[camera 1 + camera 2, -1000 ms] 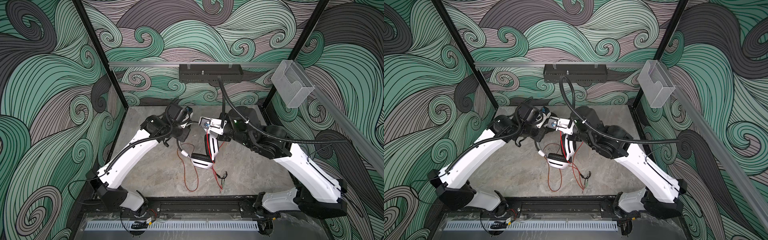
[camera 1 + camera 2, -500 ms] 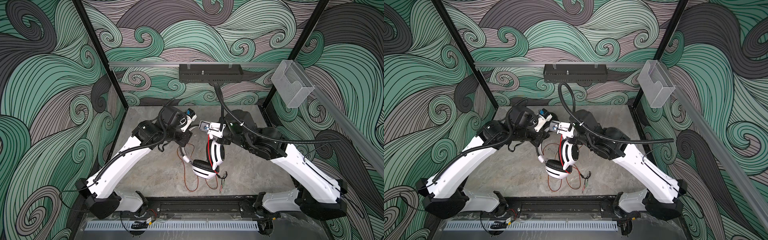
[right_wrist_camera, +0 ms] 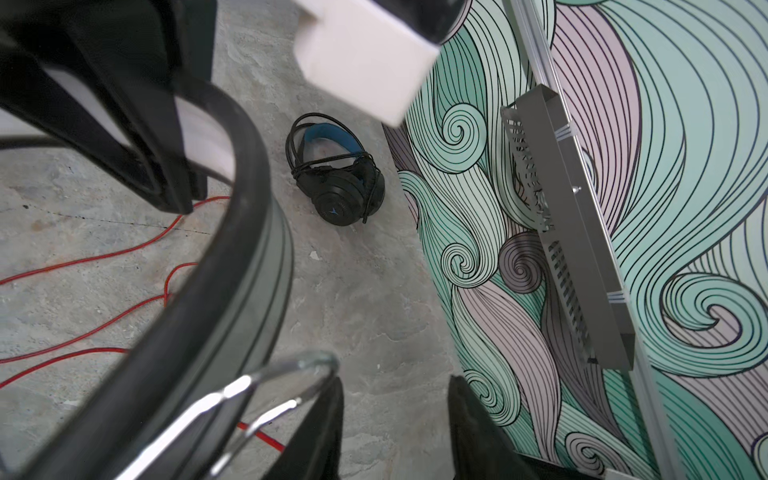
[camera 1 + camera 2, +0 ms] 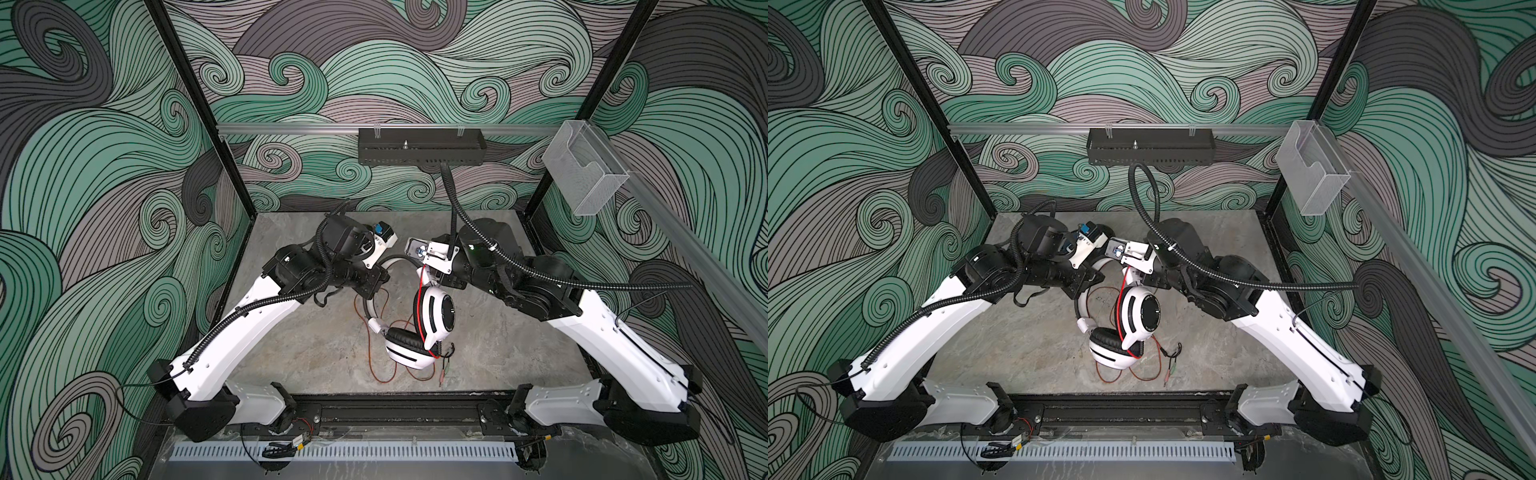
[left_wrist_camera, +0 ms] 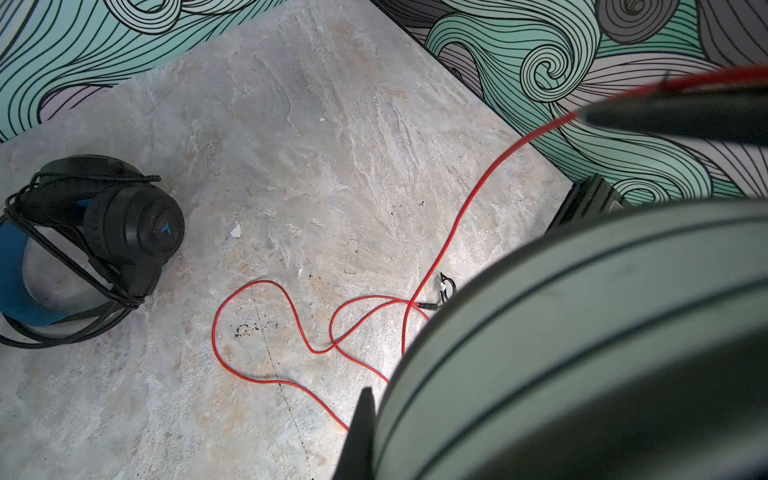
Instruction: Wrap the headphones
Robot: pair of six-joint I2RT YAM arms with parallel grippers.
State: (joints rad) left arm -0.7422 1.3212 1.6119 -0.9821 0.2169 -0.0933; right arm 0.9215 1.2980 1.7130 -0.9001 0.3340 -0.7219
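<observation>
Gripping headband of white-and-black headset [image 4: 434, 318], left gripper [image 4: 370, 292] clamped; ear cups hang above marble table [image 4: 311, 345] centre. Red cord [image 4: 376, 374] mostly loose below. Right gripper [image 3: 395, 428] jaws apart beside headband. Risk: single hold lets headset swing, dragging cord into a snag.

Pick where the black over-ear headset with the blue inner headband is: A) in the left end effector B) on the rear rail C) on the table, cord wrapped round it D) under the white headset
C: the black over-ear headset lies on the grey stone-look table, its black cord looped round it, in both wrist views.
</observation>
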